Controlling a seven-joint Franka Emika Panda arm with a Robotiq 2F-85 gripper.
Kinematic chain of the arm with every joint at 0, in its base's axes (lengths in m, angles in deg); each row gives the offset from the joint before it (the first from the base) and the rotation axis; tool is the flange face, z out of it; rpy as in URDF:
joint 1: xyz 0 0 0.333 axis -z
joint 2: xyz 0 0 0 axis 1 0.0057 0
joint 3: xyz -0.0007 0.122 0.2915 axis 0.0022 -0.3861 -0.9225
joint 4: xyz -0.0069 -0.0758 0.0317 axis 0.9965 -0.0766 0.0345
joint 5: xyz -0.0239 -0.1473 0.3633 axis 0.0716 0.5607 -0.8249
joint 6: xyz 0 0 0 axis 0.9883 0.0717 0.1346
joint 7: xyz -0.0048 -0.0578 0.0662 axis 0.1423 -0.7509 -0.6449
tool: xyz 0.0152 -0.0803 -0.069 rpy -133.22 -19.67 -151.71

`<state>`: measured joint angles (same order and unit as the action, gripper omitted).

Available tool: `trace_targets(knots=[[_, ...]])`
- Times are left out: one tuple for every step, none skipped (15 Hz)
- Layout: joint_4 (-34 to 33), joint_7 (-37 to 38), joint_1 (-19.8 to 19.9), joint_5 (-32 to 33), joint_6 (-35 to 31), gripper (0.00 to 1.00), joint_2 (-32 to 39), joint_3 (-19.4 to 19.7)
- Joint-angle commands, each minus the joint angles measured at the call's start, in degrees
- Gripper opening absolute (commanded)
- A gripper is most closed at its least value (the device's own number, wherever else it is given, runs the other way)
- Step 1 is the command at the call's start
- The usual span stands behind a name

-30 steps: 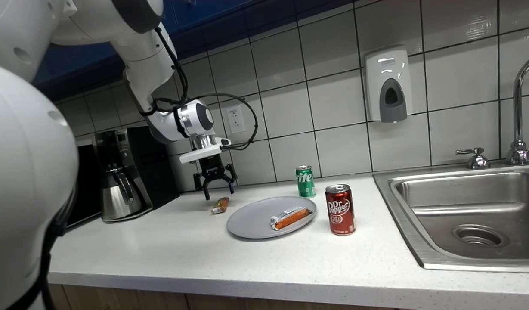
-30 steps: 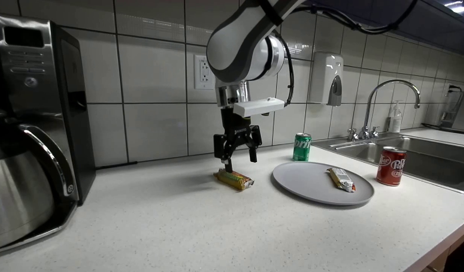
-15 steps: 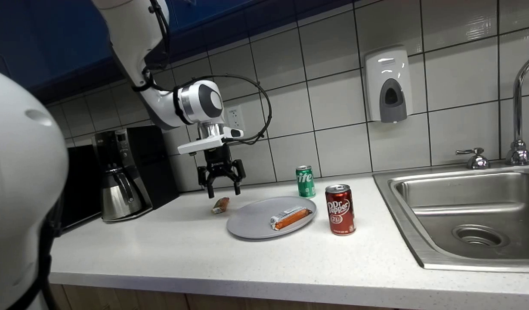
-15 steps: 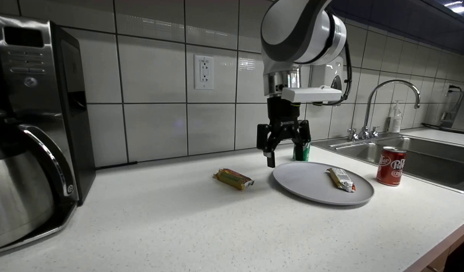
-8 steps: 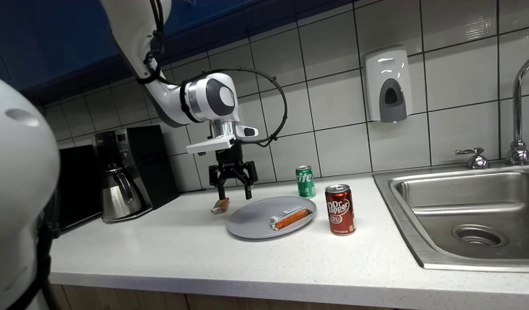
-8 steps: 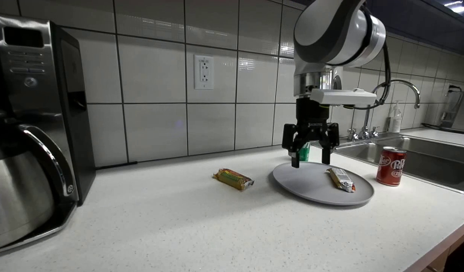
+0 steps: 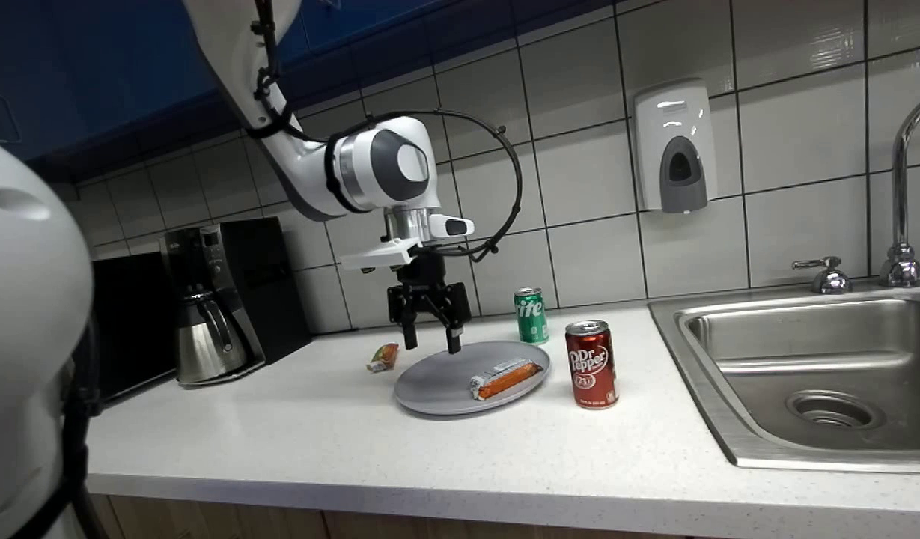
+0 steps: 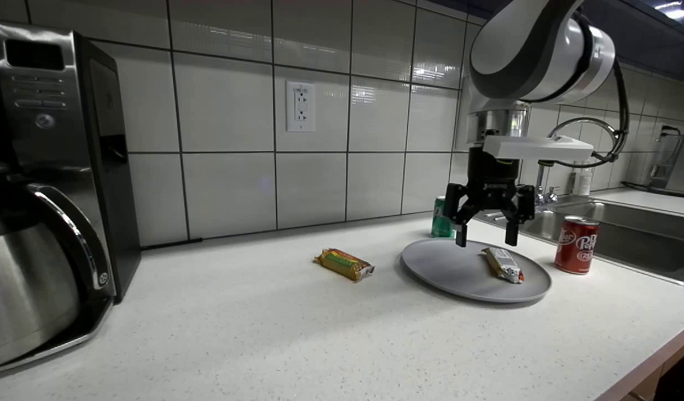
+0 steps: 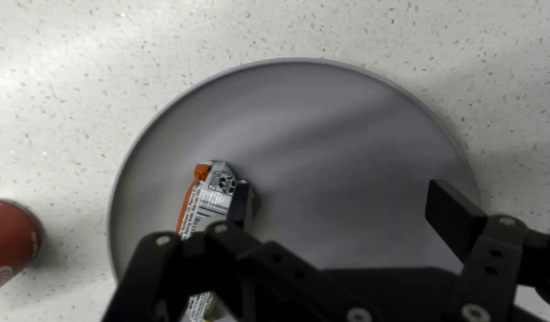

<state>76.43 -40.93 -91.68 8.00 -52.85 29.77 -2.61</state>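
Observation:
My gripper is open and empty above the grey plate; the gripper and plate show in both exterior views. A silver-and-orange wrapped bar lies on the plate. In the wrist view, the gripper's left finger covers part of this bar, and bare plate shows between the fingers. A yellow-green wrapped bar lies on the counter beside the plate; it also shows in an exterior view and is outside the wrist view.
A green can stands behind the plate near the tiled wall. A red can stands beside the plate, and its side shows in the wrist view. A steel sink lies beyond. A coffee maker stands at the other end.
My gripper has moved from over the yellow-green bar across to above the plate, toward the sink. It has stayed open. The bars, plate and cans have not moved.

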Motion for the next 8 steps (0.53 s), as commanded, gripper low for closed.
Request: trace_targets(knots=[[3.4,3.2,1.6,-0.9,-3.2,1.00,-2.5,0.7],[3.7,3.6,2.0,-1.3,-4.1,1.00,-2.4,1.0],[3.8,4.2,2.2,-1.4,-4.9,1.00,-2.3,1.3],[4.0,4.8,2.5,-1.5,-6.0,1.00,-2.0,1.6],[3.9,5.3,2.7,-1.6,-6.6,1.00,-1.8,1.9],[3.8,5.9,2.9,-1.5,-7.2,1.00,-1.4,2.2],[3.9,6.8,3.1,-1.3,-7.9,1.00,-1.3,2.5],[3.8,7.3,3.3,-1.4,-8.3,1.00,-1.2,2.8]])
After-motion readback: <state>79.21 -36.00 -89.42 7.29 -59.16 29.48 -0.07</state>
